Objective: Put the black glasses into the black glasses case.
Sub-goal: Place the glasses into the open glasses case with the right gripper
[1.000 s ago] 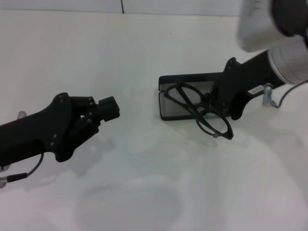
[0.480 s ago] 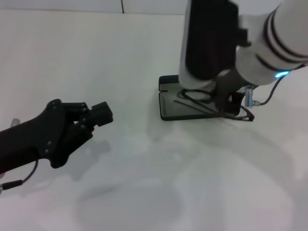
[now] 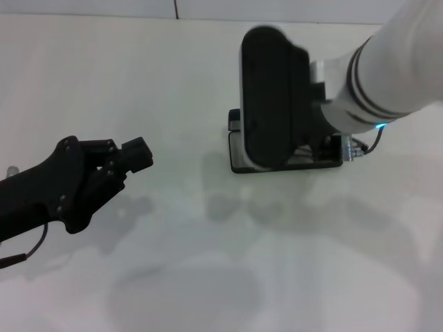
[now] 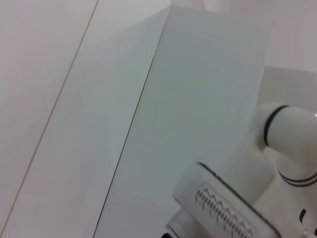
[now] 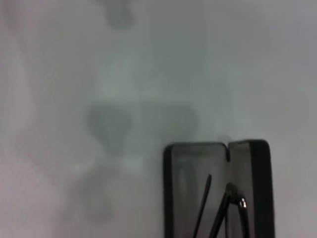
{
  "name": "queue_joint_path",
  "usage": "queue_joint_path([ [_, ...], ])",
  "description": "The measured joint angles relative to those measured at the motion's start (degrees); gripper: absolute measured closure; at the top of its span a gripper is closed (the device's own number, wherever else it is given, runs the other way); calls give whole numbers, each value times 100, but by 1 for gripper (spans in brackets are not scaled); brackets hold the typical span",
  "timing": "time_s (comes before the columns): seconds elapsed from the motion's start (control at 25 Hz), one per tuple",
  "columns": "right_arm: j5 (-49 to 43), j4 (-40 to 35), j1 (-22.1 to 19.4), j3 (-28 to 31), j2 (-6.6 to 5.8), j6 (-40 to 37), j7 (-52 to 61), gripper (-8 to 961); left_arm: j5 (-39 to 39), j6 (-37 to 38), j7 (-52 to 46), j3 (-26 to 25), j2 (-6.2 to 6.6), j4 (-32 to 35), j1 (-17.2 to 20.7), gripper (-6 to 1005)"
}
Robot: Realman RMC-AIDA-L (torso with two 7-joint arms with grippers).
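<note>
While the right arm's bulky white-and-black wrist fills the middle of the head view, it covers most of the open rectangular matte black glasses case with grey lining (image 3: 237, 153), leaving only the case's left end and a strip of its near edge showing on the white worktop (image 3: 208, 277). From that view the right gripper is hidden behind the wrist, so I cannot tell how its fingers stand. In the right wrist view the case (image 5: 173, 193) lies open below the camera, cut off by the picture's edge, and the thin black-framed glasses (image 5: 225, 210) appear over its grey tray; only their slender temple arms and part of the frame show, the rest cut off. Whether anything grips them cannot be told. Well apart to the left, the black left gripper (image 3: 138, 153) hovers over bare worktop, fingers closed together and holding nothing.
</note>
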Motion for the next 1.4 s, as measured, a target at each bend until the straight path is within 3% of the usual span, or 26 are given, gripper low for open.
queue_joint_path([
  [0.36,-570,383,132,-766,0,438,216,900,1,-32,127,-12,39,0,-4,941],
  [0.44,-620,414,112,-826,0,526,216,900,18,-17,150,-11,150,0,62,941],
  [0.64,-671,524,105,-965,0,730,216,899,269,44,150,5,269,76,198,941],
  [0.84,-736,679,103,-1128,0,999,216,898,725,123,150,15,266,464,414,941],
  [1.4,-757,891,94,-1347,0,1332,234,896,1126,365,154,13,280,563,474,941],
])
